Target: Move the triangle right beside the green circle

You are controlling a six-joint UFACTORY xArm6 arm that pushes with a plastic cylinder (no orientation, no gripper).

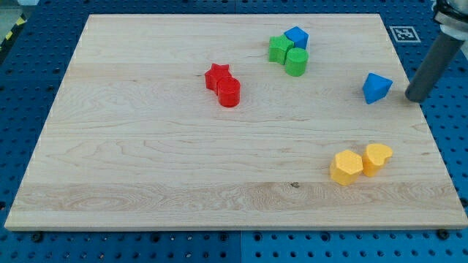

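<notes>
The blue triangle (376, 88) lies on the wooden board (146, 161) at the view's right. The green circle (296, 62) stands near the top centre, touching a green star-like block (278, 49) and a blue block (297, 36). My tip (414, 96) is the lower end of the dark rod, just to the right of the blue triangle, with a small gap between them. The triangle is well to the right of and a little below the green circle.
A red star (217, 74) and a red circle (229, 93) touch each other left of centre. A yellow hexagon (345, 167) and a yellow heart (377, 158) sit together at the lower right. The board's right edge runs close to my tip.
</notes>
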